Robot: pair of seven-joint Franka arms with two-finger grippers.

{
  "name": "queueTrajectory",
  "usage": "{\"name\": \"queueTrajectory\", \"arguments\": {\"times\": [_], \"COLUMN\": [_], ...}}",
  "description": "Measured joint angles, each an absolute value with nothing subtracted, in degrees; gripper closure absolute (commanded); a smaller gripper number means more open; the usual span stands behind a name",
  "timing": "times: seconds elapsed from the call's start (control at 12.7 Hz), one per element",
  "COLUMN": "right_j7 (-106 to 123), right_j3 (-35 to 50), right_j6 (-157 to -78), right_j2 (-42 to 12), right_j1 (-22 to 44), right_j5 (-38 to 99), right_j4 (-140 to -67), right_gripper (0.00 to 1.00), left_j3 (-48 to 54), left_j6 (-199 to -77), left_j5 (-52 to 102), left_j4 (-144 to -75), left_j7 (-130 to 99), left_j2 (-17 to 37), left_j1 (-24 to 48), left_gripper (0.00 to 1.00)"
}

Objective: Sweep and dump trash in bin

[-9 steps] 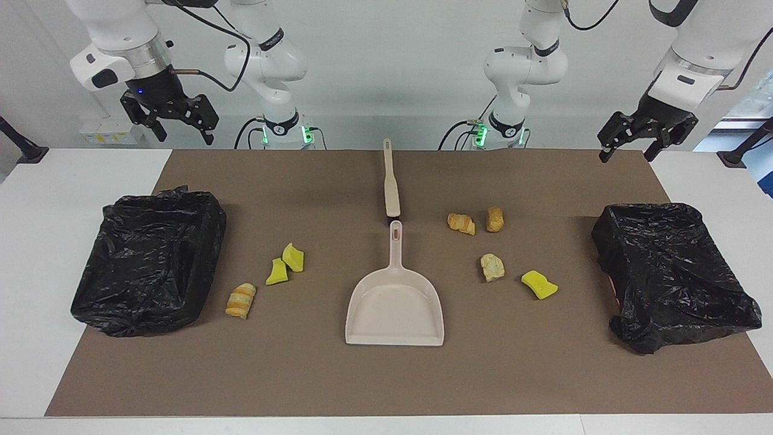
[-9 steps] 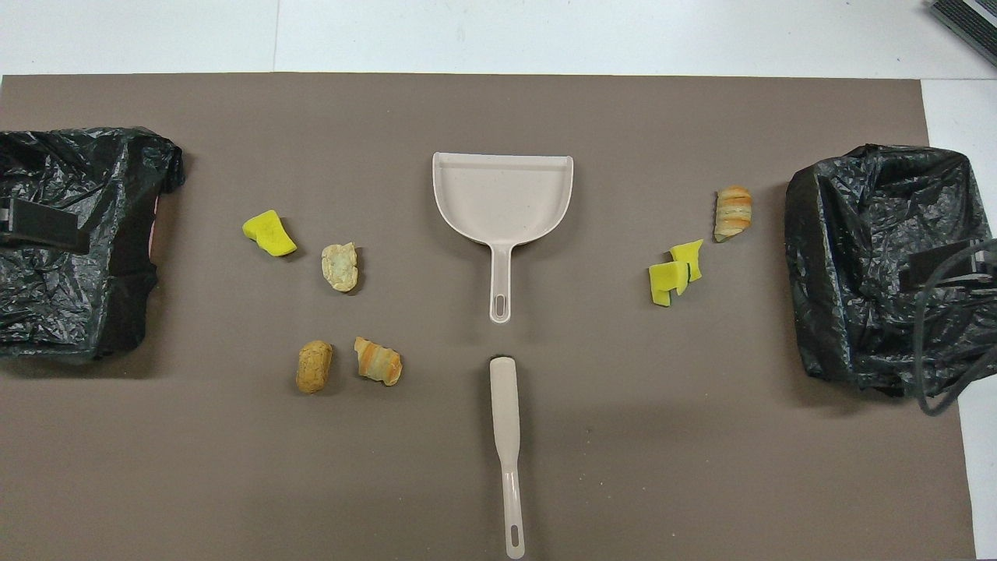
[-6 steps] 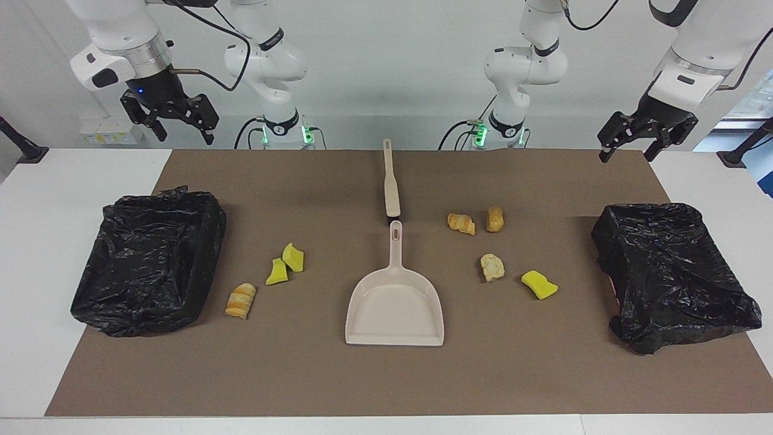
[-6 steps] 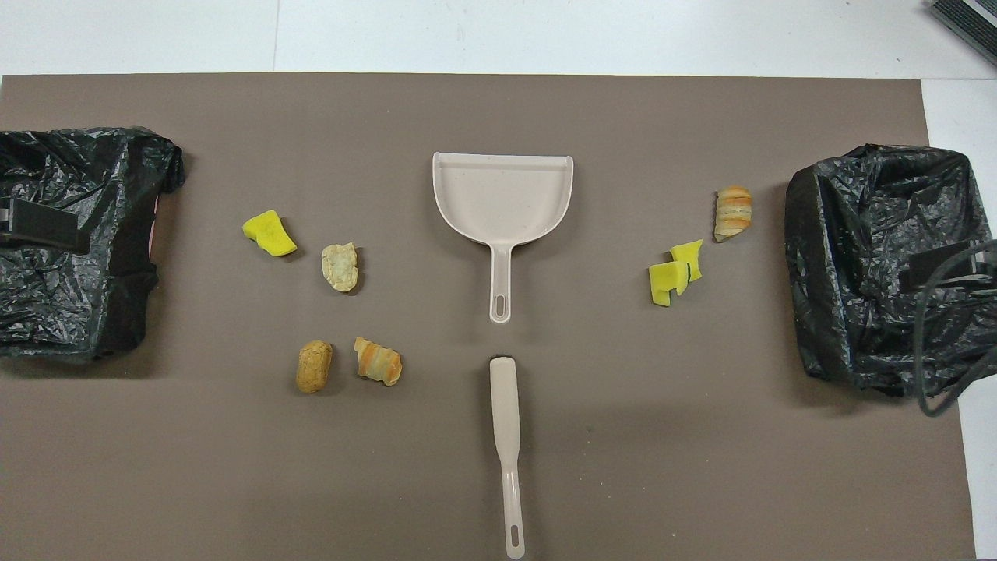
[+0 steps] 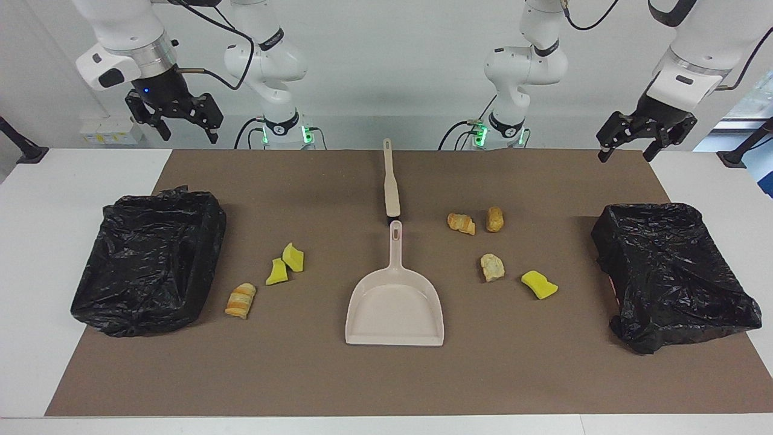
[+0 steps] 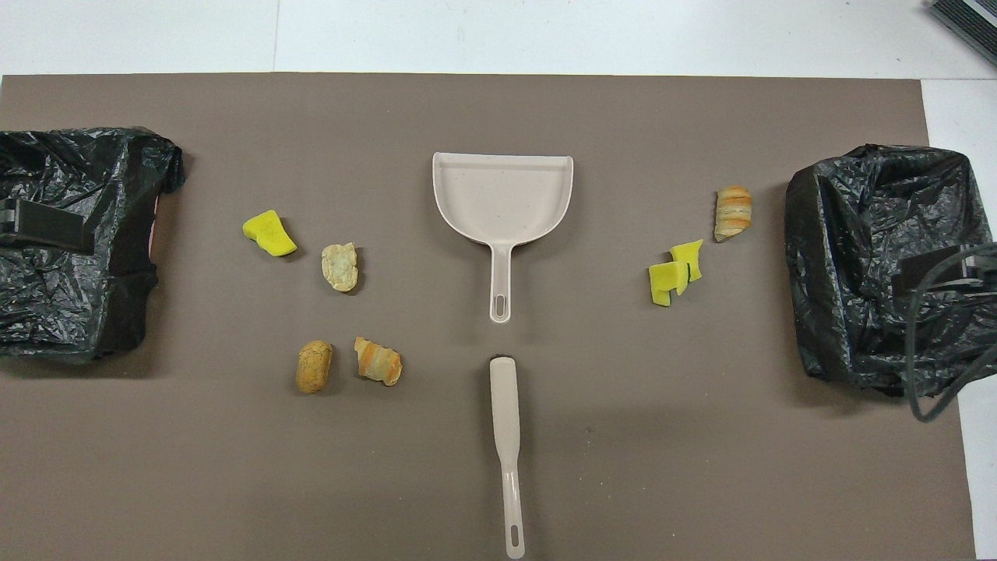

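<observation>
Both arms waited raised: left end effector (image 5: 643,136) and right end effector (image 5: 175,118) with fingers apart, holding nothing. Brush (image 5: 391,181) lay nearest, dustpan (image 5: 395,305) farther; trash (image 5: 494,267) scattered each side, bins (image 5: 148,260) at the worktop (image 5: 36,241) ends, likely for short dumps.
</observation>
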State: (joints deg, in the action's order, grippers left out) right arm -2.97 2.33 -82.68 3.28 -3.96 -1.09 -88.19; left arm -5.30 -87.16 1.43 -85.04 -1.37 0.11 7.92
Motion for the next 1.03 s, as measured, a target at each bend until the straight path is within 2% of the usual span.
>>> {"name": "queueTrajectory", "arguments": {"times": [0.55, 1.03], "right_j7": [-0.13, -0.56], "right_j3": [2.54, 2.78], "right_j6": [-82.18, -86.57], "right_j2": [2.28, -5.82], "right_j1": [-2.83, 5.09], "right_j5": [-1.12, -1.17], "right_j4": [-88.56, -87.11], "right_gripper": [0.00, 0.00], "left_j3": [-4.55, -3.36], "left_j6": [-84.58, -83.06], "left_j5": [1.60, 1.63], "left_j4": [-84.98, -84.76], "left_j7": [-1.27, -1.20], "left_j2": [0.01, -0.15], "left_j1": [7.95, 7.99], "left_gripper": [0.00, 0.00]}}
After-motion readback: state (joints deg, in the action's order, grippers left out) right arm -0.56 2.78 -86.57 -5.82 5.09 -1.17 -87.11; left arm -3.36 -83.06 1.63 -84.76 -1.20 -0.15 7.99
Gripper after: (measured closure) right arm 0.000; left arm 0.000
